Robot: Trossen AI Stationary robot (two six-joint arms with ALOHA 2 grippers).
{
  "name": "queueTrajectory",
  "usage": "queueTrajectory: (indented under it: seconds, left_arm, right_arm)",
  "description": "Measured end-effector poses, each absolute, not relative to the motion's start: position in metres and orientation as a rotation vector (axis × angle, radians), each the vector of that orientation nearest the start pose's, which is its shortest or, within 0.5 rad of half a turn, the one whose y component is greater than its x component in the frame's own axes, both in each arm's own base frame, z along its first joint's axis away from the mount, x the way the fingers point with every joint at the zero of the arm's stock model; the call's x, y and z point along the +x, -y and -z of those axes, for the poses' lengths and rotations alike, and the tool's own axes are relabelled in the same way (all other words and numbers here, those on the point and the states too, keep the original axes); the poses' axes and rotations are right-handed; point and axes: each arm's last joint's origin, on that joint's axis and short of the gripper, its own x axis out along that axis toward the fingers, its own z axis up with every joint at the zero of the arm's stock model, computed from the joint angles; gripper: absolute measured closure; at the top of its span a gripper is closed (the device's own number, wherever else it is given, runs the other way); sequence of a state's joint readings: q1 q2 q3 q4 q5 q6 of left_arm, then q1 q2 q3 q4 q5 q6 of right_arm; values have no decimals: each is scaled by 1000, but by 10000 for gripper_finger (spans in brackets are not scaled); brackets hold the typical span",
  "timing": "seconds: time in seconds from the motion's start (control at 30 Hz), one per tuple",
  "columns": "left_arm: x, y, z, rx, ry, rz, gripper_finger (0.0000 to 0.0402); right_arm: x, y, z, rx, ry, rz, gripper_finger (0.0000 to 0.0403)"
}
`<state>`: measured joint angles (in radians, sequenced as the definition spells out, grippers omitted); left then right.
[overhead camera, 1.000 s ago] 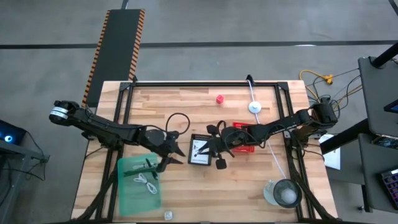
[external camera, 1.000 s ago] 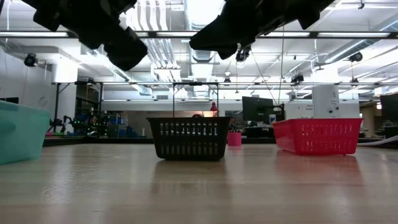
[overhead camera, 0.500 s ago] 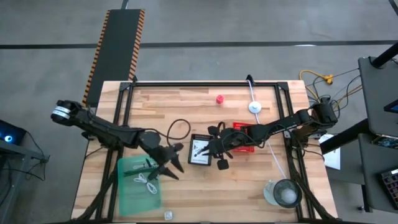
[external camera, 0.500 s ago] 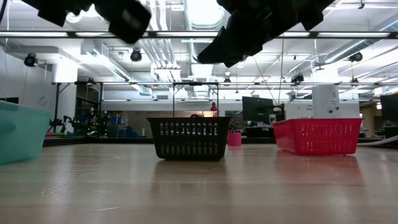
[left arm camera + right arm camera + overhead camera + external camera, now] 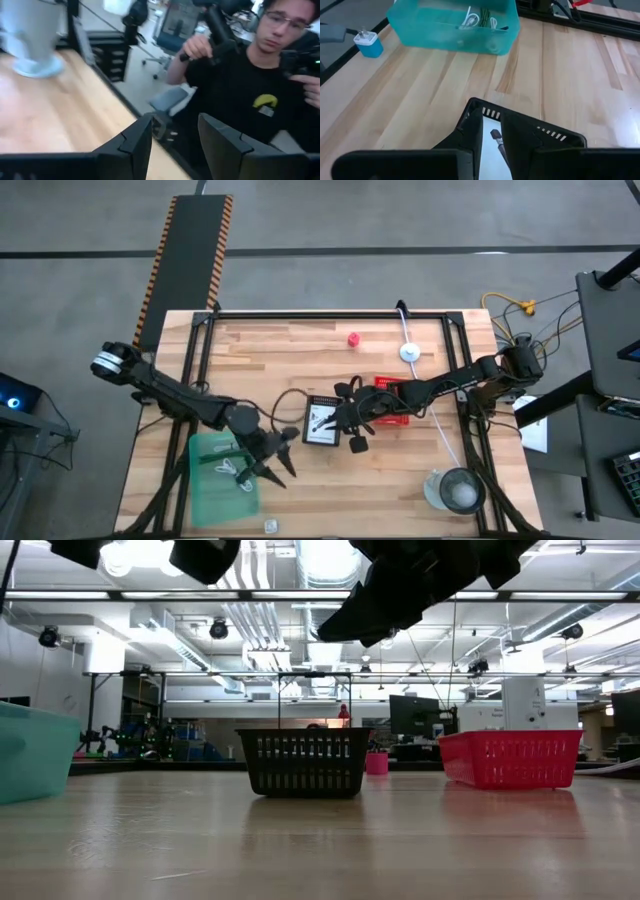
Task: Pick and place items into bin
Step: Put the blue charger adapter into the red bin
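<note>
**Left arm over the green bin, right arm over the black basket**

The surface [image 5: 300,350] is pale wooden planking framed by black metal rails. A translucent green plastic bin [image 5: 205,490] sits near its front left edge; a coiled white cable [image 5: 236,472] and a green strip [image 5: 485,14] lie inside it. A thin black cable [image 5: 292,396] loops from the left gripper [image 5: 276,455] toward the black slotted basket [image 5: 322,423], where a white printed card [image 5: 318,424] lies flat. A small red knob [image 5: 353,339] stands alone, well apart from both grippers toward the far side. A red mesh basket [image 5: 396,402] sits under the right arm.

The left gripper hangs over the bin's right edge, its fingers [image 5: 129,144] spread apart, with nothing visible between them in the wrist view. Compared with half a second ago, it has swung further toward the bin's front.

The right gripper [image 5: 352,420] hovers over the black basket, its fingers [image 5: 467,127] held a narrow gap apart above the card, empty; it has not moved since the earlier frames.
</note>
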<state>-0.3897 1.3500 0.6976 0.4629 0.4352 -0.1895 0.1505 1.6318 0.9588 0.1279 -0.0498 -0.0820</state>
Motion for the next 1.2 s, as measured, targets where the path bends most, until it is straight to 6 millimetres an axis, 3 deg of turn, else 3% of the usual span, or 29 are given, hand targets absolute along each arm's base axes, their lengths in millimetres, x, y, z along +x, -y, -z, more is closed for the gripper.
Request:
queueTrajectory:
  seconds: [0.2, 0.47, 0.6, 0.97, 1.2]
  left_arm:
    - [260, 155, -243, -288, -485, 843, 258]
    - [248, 194, -243, -349, -957, 516, 258]
    - [248, 212, -243, -374, -1098, 422, 258]
    - [258, 251, -236, -348, -1176, 425, 258]
    - [266, 251, -222, -377, -1212, 398, 258]
  right_arm:
    - [343, -53, -210, -107, -549, -218, 344]
    - [342, -53, -208, -105, -563, -217, 344]
    - [341, -53, -207, -105, -565, -217, 344]
    - [341, -53, -206, -105, -568, -216, 344]
    - [340, -53, -205, -108, -572, -216, 344]
